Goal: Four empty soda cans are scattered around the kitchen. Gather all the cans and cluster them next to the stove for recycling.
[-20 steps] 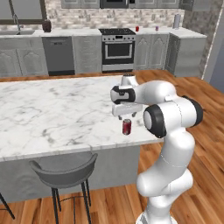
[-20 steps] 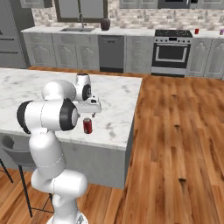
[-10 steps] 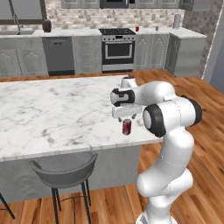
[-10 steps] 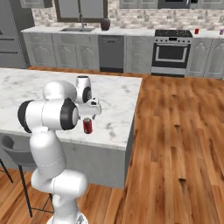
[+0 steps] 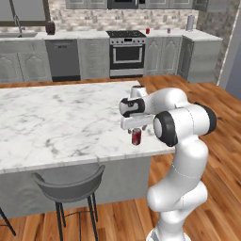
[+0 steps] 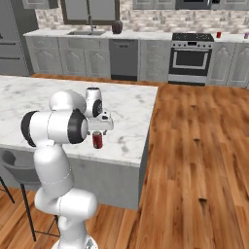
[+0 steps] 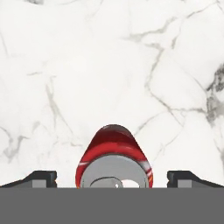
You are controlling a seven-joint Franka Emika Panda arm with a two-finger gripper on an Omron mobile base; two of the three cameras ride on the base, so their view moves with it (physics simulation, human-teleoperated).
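One soda can (image 5: 136,137) stood upright near the marble island's (image 5: 56,117) front right corner while your gripper (image 7: 112,177), lowered a little over the last second, straddled it with jaws spread wide, so no grasp existed yet.

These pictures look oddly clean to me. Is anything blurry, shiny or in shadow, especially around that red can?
Hand view: the soda can is sharp and big, its silver top showing a small bright white glint; the marble counter looks flat, with no strong shadow. Left base view: the far stove is soft and coarse. Right base view: the wood floor carries a faint sheen.
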